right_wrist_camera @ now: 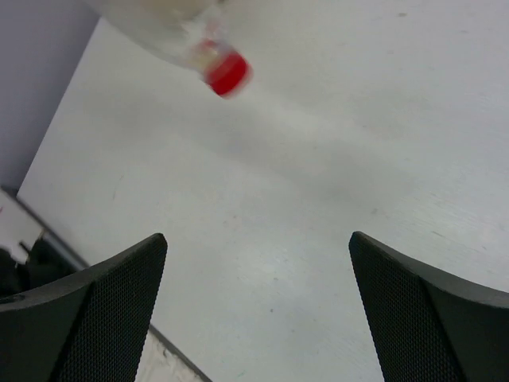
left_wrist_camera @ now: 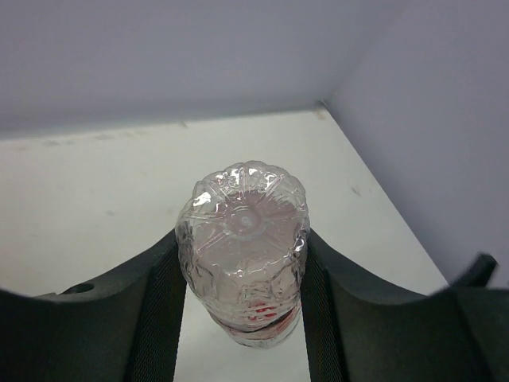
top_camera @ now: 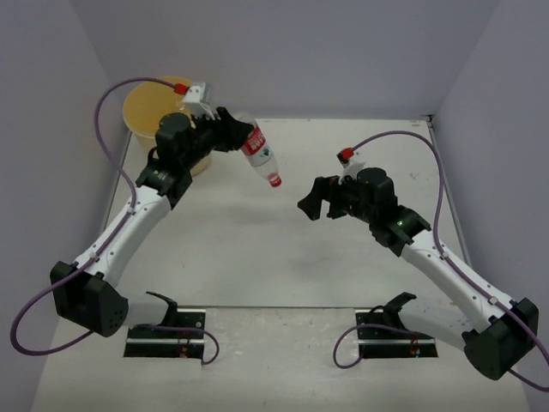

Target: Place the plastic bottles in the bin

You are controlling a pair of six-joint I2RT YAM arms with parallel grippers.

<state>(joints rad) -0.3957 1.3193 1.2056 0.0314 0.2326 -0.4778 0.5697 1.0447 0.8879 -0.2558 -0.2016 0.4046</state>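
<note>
My left gripper (top_camera: pixel 233 130) is shut on a clear plastic bottle (top_camera: pixel 260 154) with a red-white label and red cap. It holds the bottle in the air, cap tilted down to the right, just right of the pale-yellow bin (top_camera: pixel 144 110) at the back left. In the left wrist view the bottle's base (left_wrist_camera: pixel 242 231) faces the camera between my fingers (left_wrist_camera: pixel 159 310). My right gripper (top_camera: pixel 312 204) is open and empty over the table's middle. In the right wrist view the bottle's red cap (right_wrist_camera: pixel 226 74) shows at the top. No other bottles show.
Grey walls enclose the white table (top_camera: pixel 283 257) at the back and both sides. Two black mounts (top_camera: pixel 167 339) sit at the near edge. Purple cables loop off both arms.
</note>
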